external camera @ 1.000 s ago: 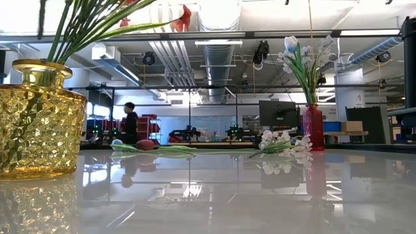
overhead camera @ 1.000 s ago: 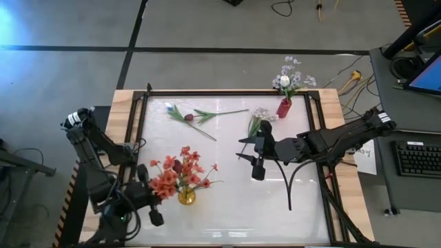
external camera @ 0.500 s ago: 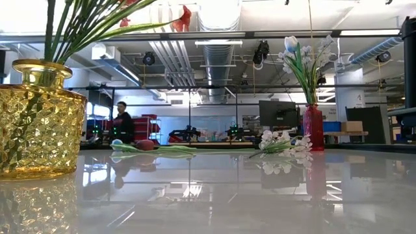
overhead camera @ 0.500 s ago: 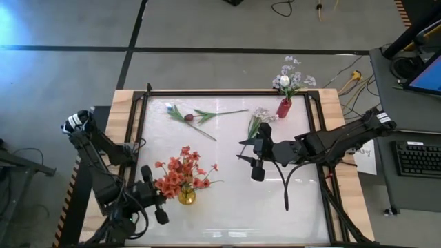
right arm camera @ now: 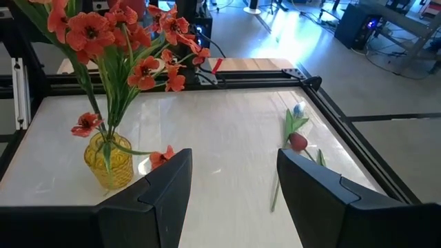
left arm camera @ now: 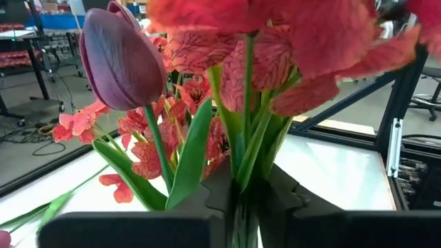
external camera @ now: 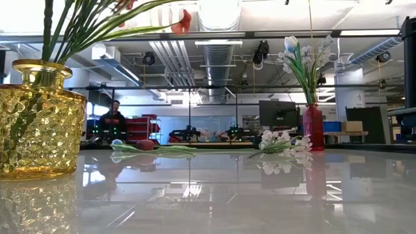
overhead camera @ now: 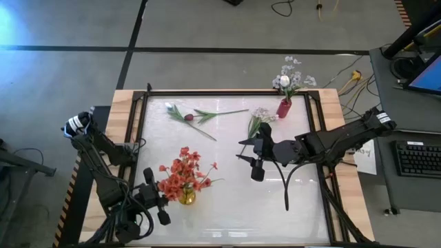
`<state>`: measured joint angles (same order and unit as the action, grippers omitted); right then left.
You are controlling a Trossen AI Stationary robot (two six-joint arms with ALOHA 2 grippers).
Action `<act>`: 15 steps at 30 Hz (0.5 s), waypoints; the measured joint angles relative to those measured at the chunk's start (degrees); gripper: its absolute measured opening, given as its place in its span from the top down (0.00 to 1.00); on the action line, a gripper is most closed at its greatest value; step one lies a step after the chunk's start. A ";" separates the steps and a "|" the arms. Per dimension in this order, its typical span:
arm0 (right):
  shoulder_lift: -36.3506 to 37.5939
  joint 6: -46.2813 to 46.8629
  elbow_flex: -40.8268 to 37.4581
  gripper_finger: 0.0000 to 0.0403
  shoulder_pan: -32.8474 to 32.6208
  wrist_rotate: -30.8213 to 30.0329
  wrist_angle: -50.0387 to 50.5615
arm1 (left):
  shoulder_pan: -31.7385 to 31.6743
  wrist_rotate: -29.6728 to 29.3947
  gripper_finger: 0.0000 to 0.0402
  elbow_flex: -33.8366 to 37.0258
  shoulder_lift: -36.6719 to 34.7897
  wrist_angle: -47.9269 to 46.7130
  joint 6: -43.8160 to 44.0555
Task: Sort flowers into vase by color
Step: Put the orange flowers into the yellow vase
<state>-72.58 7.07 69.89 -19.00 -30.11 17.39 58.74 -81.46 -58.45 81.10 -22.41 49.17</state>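
Observation:
A yellow glass vase (overhead camera: 186, 198) (external camera: 39, 117) (right arm camera: 110, 160) stands near the table's front left and holds red-orange sprays (overhead camera: 181, 173) and a maroon tulip (left arm camera: 120, 55). My left gripper (overhead camera: 158, 204) (left arm camera: 247, 207) is level with the bunch on its left side, shut on green stems. My right gripper (overhead camera: 256, 162) (right arm camera: 234, 200) hovers open over the table's middle, holding nothing. A maroon tulip with a pale bud (overhead camera: 188, 116) (right arm camera: 297, 141) lies flat near the far edge. A white spray (overhead camera: 258, 118) (external camera: 279, 143) lies beside the red vase (overhead camera: 283, 107) (external camera: 312, 127). My left gripper pinches several green stems (left arm camera: 242, 180) of the red-orange bunch between its two fingers. It comes level from the table's left side, across the stems. The bunch stands roughly upright, its lower ends in the yellow vase; the wrist view hides how far back the stems reach.
The red vase at the far right corner holds white and pale lavender flowers (overhead camera: 289, 74). A black frame (overhead camera: 141, 138) borders the white tabletop. Open surface lies between the two vases and along the near edge. A person (external camera: 114, 120) shows in the room beyond.
My left gripper has shifted a little toward the table's right and near edge, beside the yellow vase. The red-orange bunch has swung with it, from leaning left to more upright over the vase, which has stayed in place. The person in the background has moved left.

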 joint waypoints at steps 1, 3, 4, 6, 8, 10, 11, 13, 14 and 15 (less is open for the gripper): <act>0.00 0.00 0.00 0.49 0.00 0.00 -0.02 | 0.00 0.18 0.91 0.01 -0.11 0.01 0.01; 0.00 0.00 0.00 0.49 0.00 0.00 -0.02 | 0.00 1.58 0.87 -0.01 -0.30 0.04 0.31; 0.00 -0.02 0.00 0.49 0.00 0.00 -0.04 | 0.00 2.29 0.85 0.01 -0.32 0.04 0.77; 0.00 -0.02 0.00 0.49 0.00 0.00 -0.10 | 0.00 3.93 0.80 0.01 -0.32 0.04 1.48; 0.00 0.00 0.00 0.49 0.00 0.00 -0.09 | 0.00 4.93 0.75 0.01 -0.37 0.04 1.75; 0.00 -0.01 0.00 0.49 0.00 0.00 -0.09 | 0.01 5.74 0.71 0.01 -0.49 0.02 2.38; 0.00 -0.01 0.00 0.49 0.00 0.00 -0.09 | 0.00 5.89 0.68 0.01 -0.57 0.02 2.44; 0.00 0.00 0.00 0.49 0.00 0.00 -0.09 | 0.00 6.00 0.63 0.01 -0.90 -0.06 2.48; 0.00 0.00 0.00 0.49 0.00 0.01 -0.07 | 0.00 6.08 0.61 0.01 -1.07 -0.08 2.57; 0.00 -0.01 0.00 0.49 0.00 0.00 -0.09 | 0.00 6.29 0.58 0.01 -1.28 -0.18 2.60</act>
<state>-72.58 7.06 69.89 -19.00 -30.11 17.30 58.74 -75.17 -58.43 79.82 -22.59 51.77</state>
